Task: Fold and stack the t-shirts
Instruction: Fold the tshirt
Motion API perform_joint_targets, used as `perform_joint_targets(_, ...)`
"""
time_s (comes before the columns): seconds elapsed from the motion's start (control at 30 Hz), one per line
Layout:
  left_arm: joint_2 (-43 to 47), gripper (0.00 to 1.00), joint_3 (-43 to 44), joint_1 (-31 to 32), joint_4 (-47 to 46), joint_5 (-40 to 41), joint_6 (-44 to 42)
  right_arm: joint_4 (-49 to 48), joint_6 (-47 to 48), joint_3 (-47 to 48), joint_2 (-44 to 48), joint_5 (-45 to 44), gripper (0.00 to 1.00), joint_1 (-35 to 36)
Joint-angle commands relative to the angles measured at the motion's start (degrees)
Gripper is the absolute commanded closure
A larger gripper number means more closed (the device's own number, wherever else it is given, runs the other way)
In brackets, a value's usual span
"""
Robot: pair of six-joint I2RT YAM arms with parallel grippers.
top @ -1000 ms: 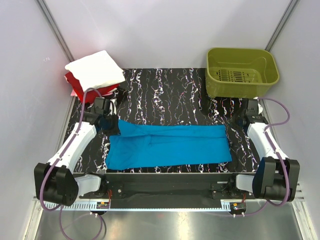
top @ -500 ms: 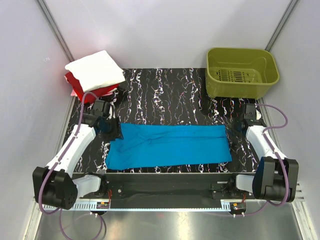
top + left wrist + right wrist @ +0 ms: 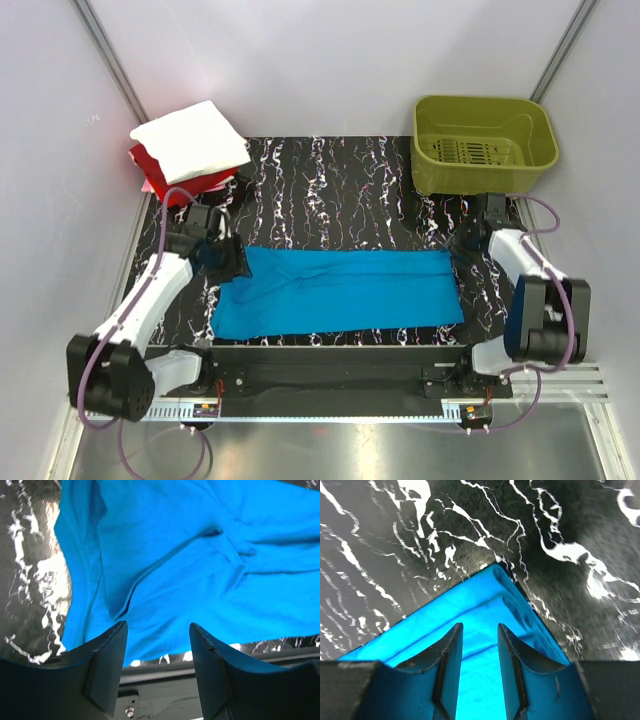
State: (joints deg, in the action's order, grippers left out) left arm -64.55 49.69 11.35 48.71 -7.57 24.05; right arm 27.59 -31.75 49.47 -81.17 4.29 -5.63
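Note:
The turquoise-blue t-shirt (image 3: 340, 290) lies as a long flat band across the near half of the black marbled mat (image 3: 340, 190). My left gripper (image 3: 222, 262) hovers over its far left corner, jaws apart with nothing between them; the left wrist view has creased blue cloth (image 3: 200, 555) beyond the gripper (image 3: 157, 627). My right gripper (image 3: 462, 245) stands open over the far right corner, and the cloth (image 3: 485, 600) lies flat under the gripper (image 3: 479, 626). A folded white t-shirt (image 3: 190, 135) rests on the red t-shirt (image 3: 150, 172) at the back left.
An olive-green plastic basket (image 3: 482, 145) stands at the back right, just beyond the right arm. White walls enclose the table on three sides. The arms' black mounting rail (image 3: 330, 360) runs along the near edge, close to the shirt's front hem.
Both grippers have opened, the left one first, letting go of the blue shirt's far left corner. The left corner has settled flat, and the right wrist has swung slightly inward.

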Motion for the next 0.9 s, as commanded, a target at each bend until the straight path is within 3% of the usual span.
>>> perform_joint_targets(0.0,-3.6,0.43,0.1,0.2,-6.1,-1.0,0.6,-1.0,2.4,3.0,-4.4,2.8,0.59,0.3)
perform_joint_targets(0.27,-12.8,0.44,-0.3,0.2,-9.9,-0.1,1.3,-1.1,2.6,4.0,-10.6,3.1,0.61,0.4)
perform_joint_targets(0.43,-14.4,0.46,-4.0,0.2,-12.8,0.7,5.5,-2.1,3.3,2.7,-5.9,0.5,0.66,1.8)
perform_joint_targets(0.67,-18.6,0.51,-6.8,0.9,-16.1,2.5,8.8,1.8,3.0,7.2,-10.7,0.7,0.69,8.3)
perform_joint_targets(0.87,-27.5,0.56,-2.2,1.3,-17.4,3.5,9.0,2.0,-1.8,2.3,-10.7,1.6,0.70,13.7)
